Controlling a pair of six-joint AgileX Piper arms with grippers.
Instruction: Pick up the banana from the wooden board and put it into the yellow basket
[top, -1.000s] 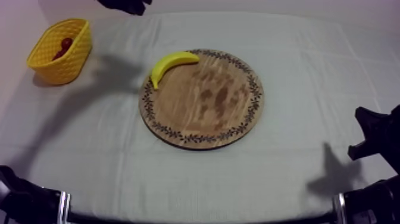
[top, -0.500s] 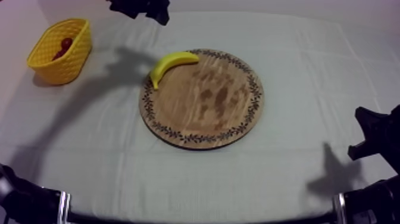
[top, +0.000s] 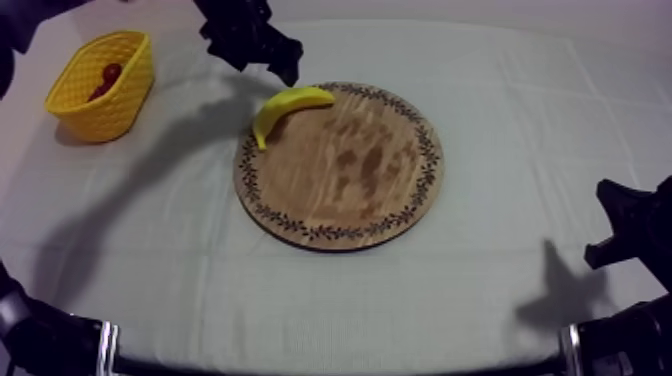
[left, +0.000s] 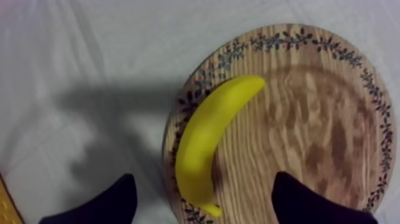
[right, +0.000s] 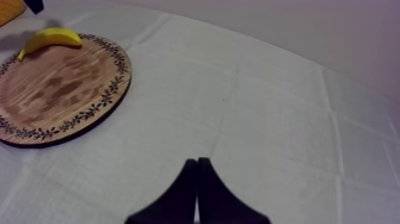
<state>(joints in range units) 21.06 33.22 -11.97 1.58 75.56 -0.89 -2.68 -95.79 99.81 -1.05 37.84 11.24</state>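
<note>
L: my left claw open, upper left of top frame, just up-left of banana | banana on wooden board upper-left rim, long axis diagonal, roughly crosswise between my fingers | my right claw closed empty, lower right, well apart | yellow basket far left

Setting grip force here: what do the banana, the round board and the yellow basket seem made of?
Curved yellow banana: probably smooth moulded plastic; even colour, soft sheen. Round wooden board: wood, matt, with visible grain and a dark leaf pattern round its rim. Yellow lattice basket: likely plastic, judging by its moulded openwork wall.
</note>
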